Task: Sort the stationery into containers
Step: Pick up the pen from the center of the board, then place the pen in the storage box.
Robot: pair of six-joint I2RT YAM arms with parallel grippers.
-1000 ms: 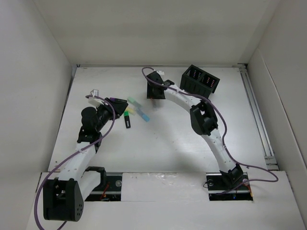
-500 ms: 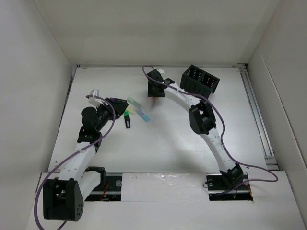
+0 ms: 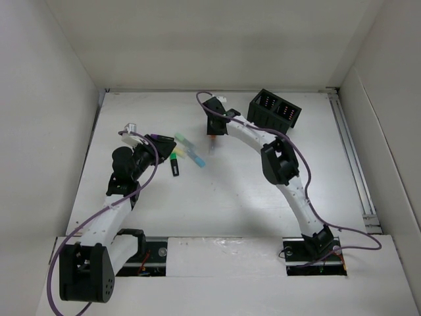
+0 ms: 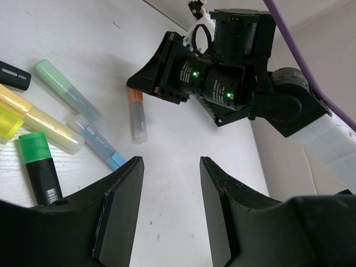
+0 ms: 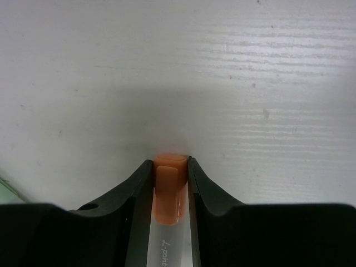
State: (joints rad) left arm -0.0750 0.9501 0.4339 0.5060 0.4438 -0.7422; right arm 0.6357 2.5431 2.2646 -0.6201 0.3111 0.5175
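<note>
Left arm (image 3: 122, 197) and right arm (image 3: 294, 191): white link shells alternate with black joint housings, and each arm ends in a black base block (image 3: 82, 273) at the table's near edge. A purple cable (image 4: 283, 19) runs along each arm. The right wrist housing (image 4: 222, 78) is black, ribbed and cylindrical, with two small green lights (image 4: 194, 73); the fingers (image 4: 119, 206) are matt black, smooth and tapered, with rounded tips.

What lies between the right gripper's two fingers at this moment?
An orange-capped pen with a clear barrel lies between the fingers of the right gripper, which touch its cap on both sides; the right wrist view shows it.
</note>
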